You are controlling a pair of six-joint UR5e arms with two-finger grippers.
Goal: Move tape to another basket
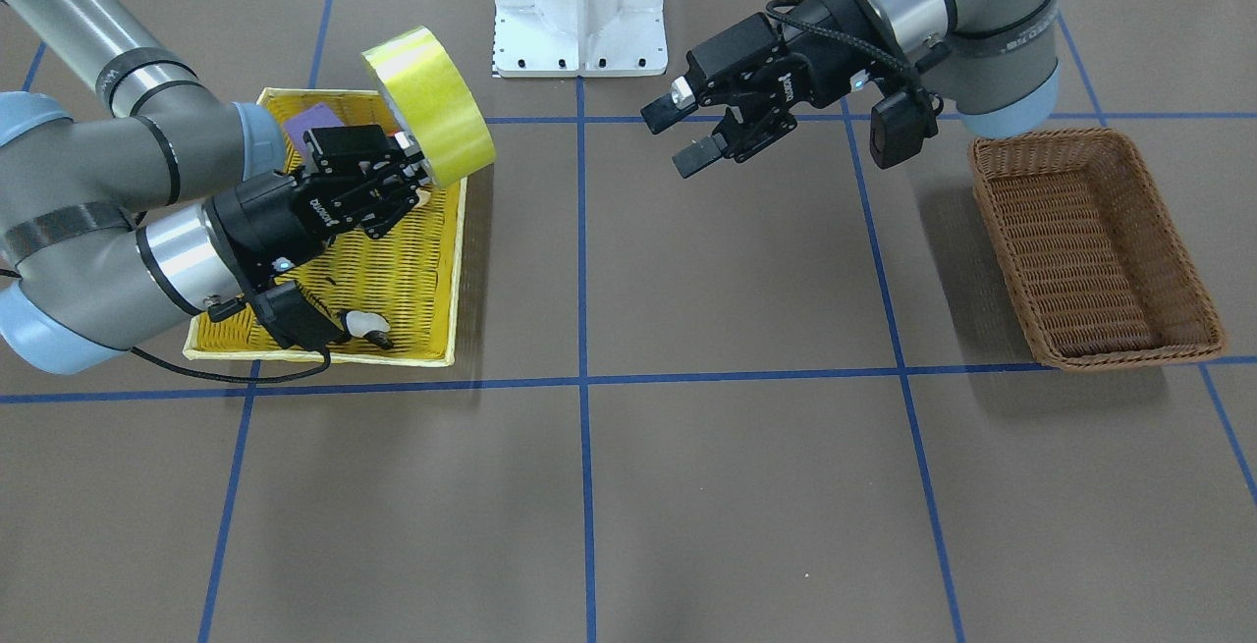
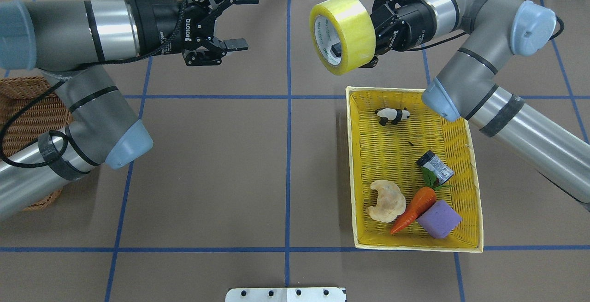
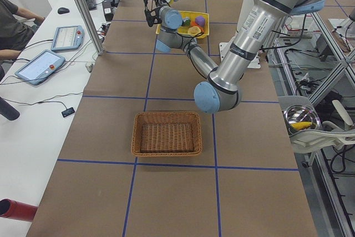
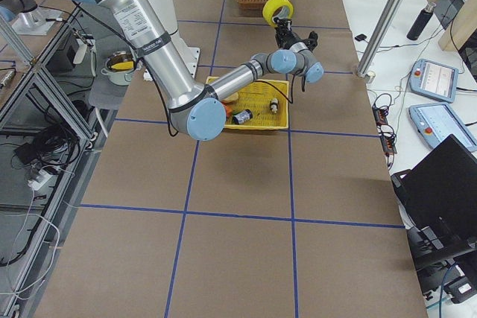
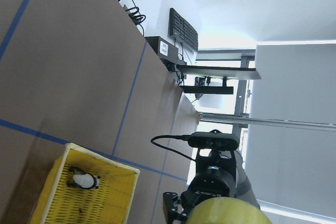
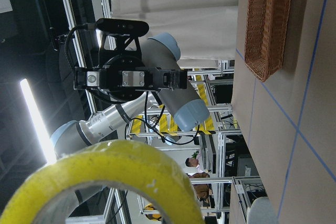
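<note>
Desk [image 2: 207,177]: brown, gridded with blue tape lines, carrying both containers at opposite ends.
Right arm [image 2: 484,25]: reaching out past the far rim of the tray, wrist turned toward the centre line.
Left arm [image 2: 69,34]: stretched level toward the centre, elbow hanging over the wicker end of the desk.
Yellow tray [image 2: 392,154]: on the robot's right, with a toy panda [image 2: 392,115], carrot [image 2: 412,210], purple block [image 2: 439,219] and other small bits inside.
Basket [image 1: 1090,250]: dark brown wicker, at the robot's left end, well apart from the tape and showing nothing inside.
Tape [image 2: 352,23]: up in the air, clear of the tray, beyond its far edge, open face turned toward the left arm. Looks like a hand-over being set up, so only partway there.
Right jaws: clamped on the roll's wall, one finger inside the core, the other outside.
Left jaws: spread wide, holding nothing, aimed at the roll (well apart across the centre line).
Danger one: thin pinch on a slick, curved wall, so a jolt could twist or slip the roll.
Danger two: poor line-up, left fingers butting the rim or the right fingers instead of straddling the wall.
Danger three: release before a firm second grip; dropped on edge, likely to roll away across the desk.
</note>
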